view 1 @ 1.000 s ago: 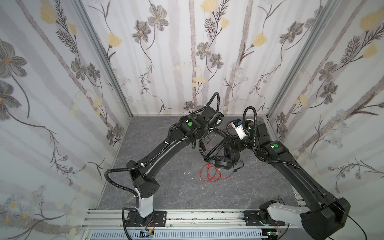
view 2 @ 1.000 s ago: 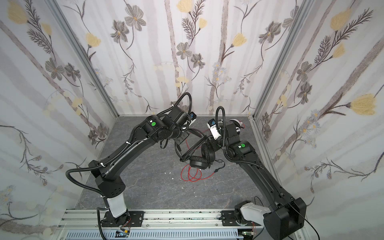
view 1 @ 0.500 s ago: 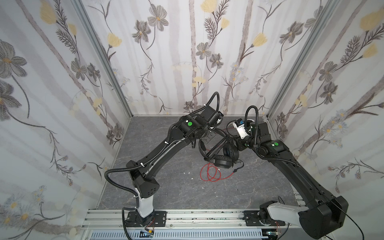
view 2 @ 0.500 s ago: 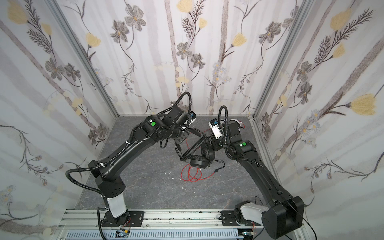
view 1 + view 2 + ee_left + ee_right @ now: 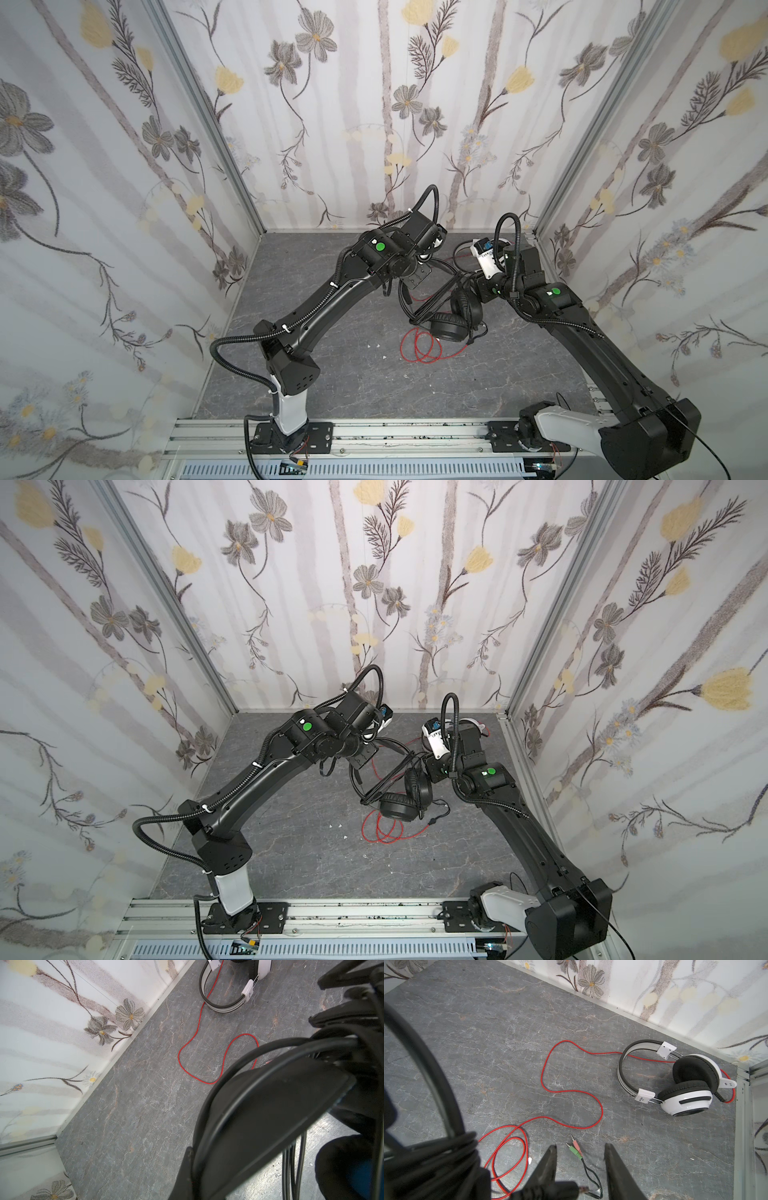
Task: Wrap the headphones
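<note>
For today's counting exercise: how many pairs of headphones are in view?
2: black headphones at the centre; white headphones lying by the back wall. None seems hidden.

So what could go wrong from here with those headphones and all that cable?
The black headphones have cable wound round the band, but its plug end sticks out loose above the table, not held by the open right gripper, so the winding may slacken. The red cable loops right beside them and could get snagged, tugging the white headphones.

Floral-papered walls on three sides; grey marbled floor; aluminium corner posts.
</note>
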Available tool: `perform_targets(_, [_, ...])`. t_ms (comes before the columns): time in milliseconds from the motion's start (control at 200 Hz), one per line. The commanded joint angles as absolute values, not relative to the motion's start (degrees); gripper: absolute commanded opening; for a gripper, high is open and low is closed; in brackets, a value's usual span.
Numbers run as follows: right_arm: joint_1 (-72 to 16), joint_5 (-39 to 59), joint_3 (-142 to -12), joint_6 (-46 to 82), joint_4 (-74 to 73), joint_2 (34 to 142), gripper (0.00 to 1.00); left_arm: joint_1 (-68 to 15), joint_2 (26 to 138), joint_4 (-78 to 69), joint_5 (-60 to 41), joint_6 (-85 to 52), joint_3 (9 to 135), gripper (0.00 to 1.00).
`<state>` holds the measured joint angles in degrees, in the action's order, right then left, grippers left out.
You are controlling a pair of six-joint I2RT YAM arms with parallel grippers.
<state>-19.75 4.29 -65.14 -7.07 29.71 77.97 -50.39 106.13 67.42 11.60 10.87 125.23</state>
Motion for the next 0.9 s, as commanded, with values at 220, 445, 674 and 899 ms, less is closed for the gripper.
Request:
perform_targets(220, [-17.94, 1.51, -64.27, -4.71, 27.25, 78.0, 0.55, -48.95, 105.71, 66.6, 8.41, 8.83, 124.81, 0.0])
perform_targets(445, [-16.36, 0.64, -62.58, -4.14, 26.89, 77.72, 0.65, -47.32, 102.9, 63.57, 5.54, 6.29, 119.03, 0.0])
perform_targets(674, [-15.39, 0.38, -62.49, -3.43, 26.63, 77.81, 0.7, -43.64, 101.27, 63.05, 3.1, 1.93, 114.98, 0.0])
perform_targets(899, [-14.68, -1.49, -62.21, -3.28, 26.72, 76.41, 0.79, -39.06, 99.24, 60.6, 1.79, -2.82, 109.49, 0.0])
